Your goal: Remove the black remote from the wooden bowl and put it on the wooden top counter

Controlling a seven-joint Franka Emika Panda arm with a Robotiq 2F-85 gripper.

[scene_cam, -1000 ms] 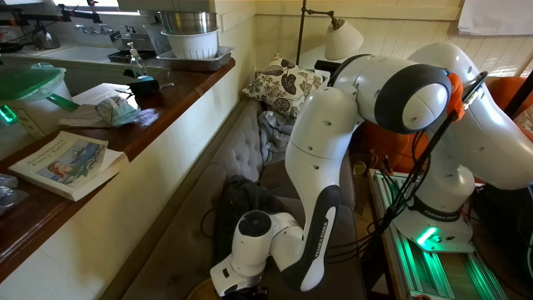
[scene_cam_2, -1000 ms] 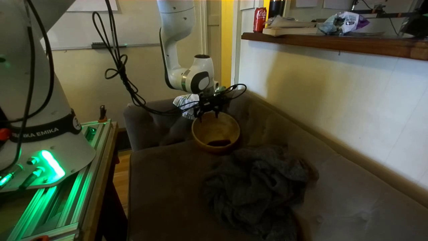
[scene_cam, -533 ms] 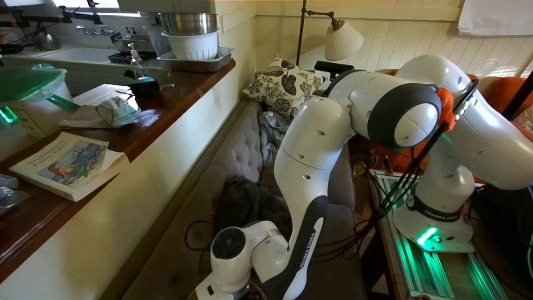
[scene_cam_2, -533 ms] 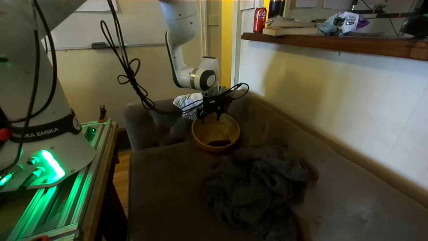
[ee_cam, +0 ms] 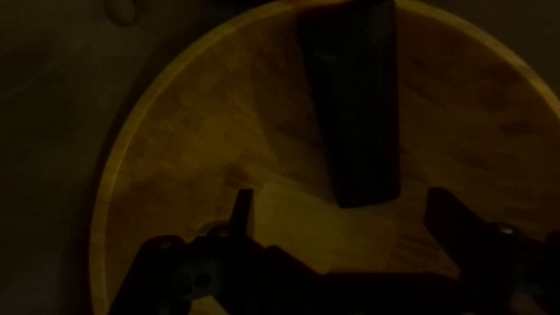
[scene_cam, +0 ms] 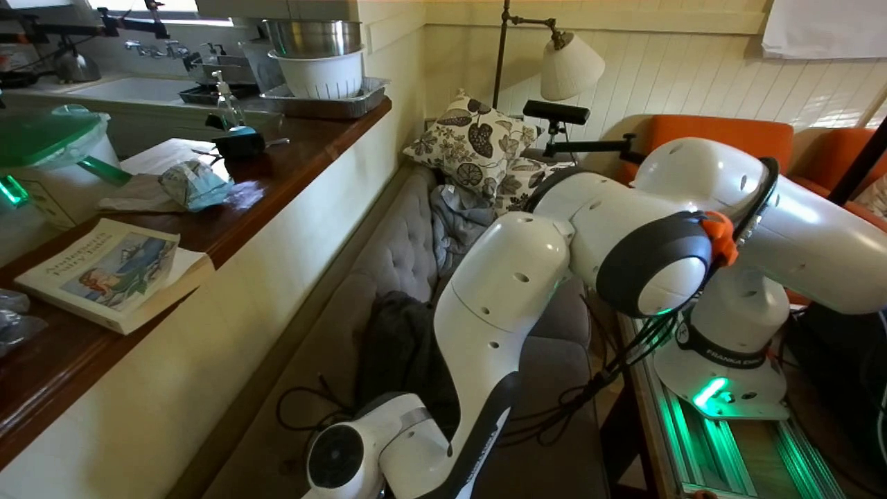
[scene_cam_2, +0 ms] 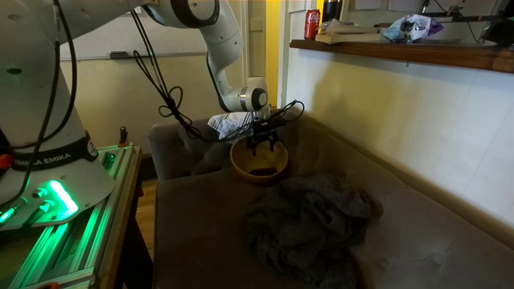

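Wrist view: the gripper has its jaws spread wide and holds nothing, and the remote lies just ahead, its near end in line with the gap. The remote is in the bowl; its far end overlaps the rim, and in this dim light I cannot tell whether it rests there.

What has just changed is the arm. Over the last second it has carried the gripper lower and away from the sofa-side edge of the desk, so that in an exterior view it now hangs over the inside of the bowl. Bowl and remote have not shifted: the bowl sits on the sofa, out to the side of the desk's far corner, with a blanket just beside it.

For the task, I read this as the approach, with no grasp made. The next move probably calls for going forward along the remote, then down, before closing; the bowl's curved wall could get in the way. The counter, higher and across the sofa from the desk's long edge, remains the goal; a book lies at its sofa-side edge.
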